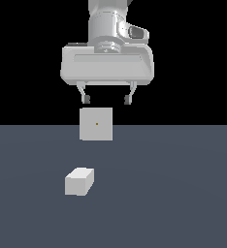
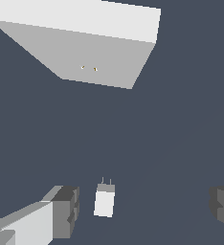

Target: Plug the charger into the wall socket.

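The charger (image 1: 79, 181) is a small white-grey box lying on the dark grey floor, toward the exterior view's left. In the wrist view it (image 2: 104, 199) shows two thin prongs pointing at the socket. The wall socket (image 1: 96, 124) is an upright light-grey square block with a tiny orange dot, standing behind the charger. In the wrist view the socket (image 2: 99, 57) shows two small orange dots on its face. My gripper (image 1: 107, 100) hangs high above both, open and empty. Its fingers (image 2: 66, 210) flank the charger in the wrist view, well apart from it.
The dark grey floor (image 1: 173, 193) spreads flat all around. Beyond its far edge there is only black background.
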Controlling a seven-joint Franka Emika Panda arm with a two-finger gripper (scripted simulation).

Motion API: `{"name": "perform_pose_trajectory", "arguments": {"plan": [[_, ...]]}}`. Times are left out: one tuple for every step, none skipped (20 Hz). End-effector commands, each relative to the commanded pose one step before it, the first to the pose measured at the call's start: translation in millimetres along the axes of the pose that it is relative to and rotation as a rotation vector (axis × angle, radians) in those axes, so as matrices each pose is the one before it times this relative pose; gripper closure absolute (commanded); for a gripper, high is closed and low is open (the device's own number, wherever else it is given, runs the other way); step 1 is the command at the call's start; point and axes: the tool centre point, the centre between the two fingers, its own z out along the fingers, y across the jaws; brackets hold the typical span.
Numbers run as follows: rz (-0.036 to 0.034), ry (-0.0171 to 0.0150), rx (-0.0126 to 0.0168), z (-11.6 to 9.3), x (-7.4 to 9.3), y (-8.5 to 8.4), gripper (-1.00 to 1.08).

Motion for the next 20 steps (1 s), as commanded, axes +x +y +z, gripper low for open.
{"name": "perform_pose_trajectory", "arguments": {"plan": [[0.00548,0.00549,-0.00092,5.06,-5.62,-1.76,-0.92],[0.00300,0.00310,-0.00048,2.49,-2.81,-0.82,-0.92],[0.00331,0.00342,-0.00053,2.73,-3.08,-0.89,-0.92],[0.00357,0.00369,-0.00057,2.99,-3.35,-0.99,-0.92],[0.00388,0.00401,-0.00062,3.23,-3.61,-1.07,-0.92],[0.00416,0.00430,-0.00066,3.48,-3.88,-1.16,-0.92],[0.00445,0.00460,-0.00071,3.73,-4.14,-1.24,-0.92],[0.00475,0.00491,-0.00075,3.98,-4.40,-1.32,-0.92],[0.00505,0.00522,-0.00079,4.22,-4.65,-1.40,-0.92],[0.00532,0.00549,-0.00083,4.48,-4.90,-1.50,-0.92],[0.00540,0.00558,-0.00085,4.59,-4.97,-1.55,-0.92],[0.00526,0.00542,-0.00084,4.45,-4.78,-1.50,-0.92],[0.00506,0.00521,-0.00082,4.29,-4.57,-1.44,-0.92],[0.00483,0.00497,-0.00078,4.09,-4.35,-1.38,-0.92],[0.00453,0.00467,-0.00073,3.89,-4.10,-1.32,-0.92],[0.00430,0.00443,-0.00070,3.65,-3.84,-1.23,-0.92],[0.00400,0.00411,-0.00069,3.47,-3.57,-1.18,-0.92],[0.00374,0.00382,-0.00070,3.27,-3.28,-1.11,-0.92],[0.00349,0.00355,-0.00070,3.04,-2.99,-1.02,-0.92],[0.00321,0.00326,-0.00069,2.82,-2.72,-0.94,-0.92]]}}
